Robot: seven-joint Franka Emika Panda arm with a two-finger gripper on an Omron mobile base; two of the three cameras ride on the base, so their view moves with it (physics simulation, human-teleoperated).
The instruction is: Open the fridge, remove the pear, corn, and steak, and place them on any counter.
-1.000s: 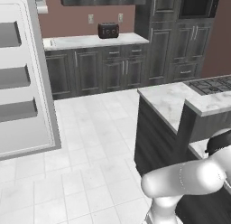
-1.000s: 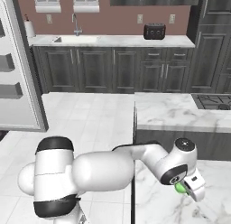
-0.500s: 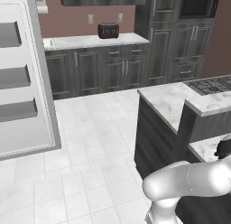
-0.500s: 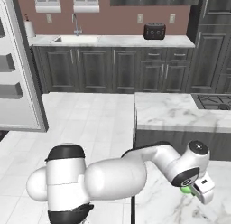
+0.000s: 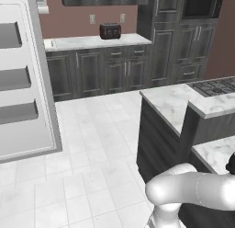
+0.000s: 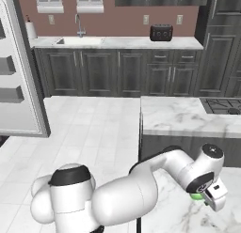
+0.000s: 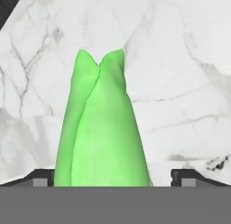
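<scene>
The gripper (image 7: pixel 115 175) stands with its jaws spread wide, the two dark tips set to either side of the corn (image 7: pixel 103 128), the left one right against the husk and only the right one clear of it. The corn lies between them, its split pointed end aimed away from the hand, over the marble-patterned desk (image 7: pixel 180 60). Whether the husk rests fully on the stone or hangs just above it cannot be told from the hand view. In the right base view the gripper (image 6: pixel 210 195) sits low over the near section of the desk (image 6: pixel 179 117), with a sliver of green corn (image 6: pixel 196 196) showing under the wrist.

The corn appears to be delivered; the pear and steak are not visible on the stone here.

Risks:
- The cob is rounded and tapered. It may roll once free, and the near desk edge is not far off.
- A sideways or tilted withdrawal could catch a tip on the husk and drag it.
- The arm is folded low against the raised ledge (image 5: pixel 215 103); a wide swing could clip it.

The fridge (image 5: pixel 23 84) stands open behind, its white door shelves facing the room.

Writing: none legible. The dark toaster (image 6: pixel 161 32) on the far worktop carries no readable mark.
</scene>
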